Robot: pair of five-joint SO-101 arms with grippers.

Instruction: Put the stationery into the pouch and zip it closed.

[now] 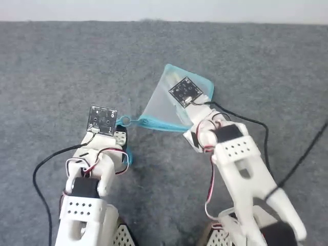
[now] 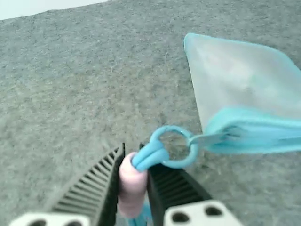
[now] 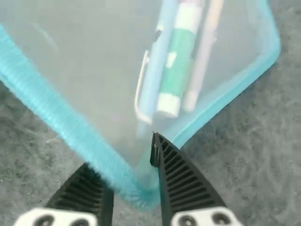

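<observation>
The translucent, turquoise-edged zip pouch, with pens inside, is located mid-way across the grey felt-covered bench. One corner is clamped by the right pincer. The pink zipper pull is clamped by the left pincer.

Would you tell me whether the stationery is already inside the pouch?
Inside: the pens show through the translucent pouch in the right wrist view, where the right gripper pinches its corner.

Pouch frosted clear, turquoise trim. Pull loop blue, tag pink. Pens inside: pale blue, green-white, pink. Tabletop mottled grey.
</observation>
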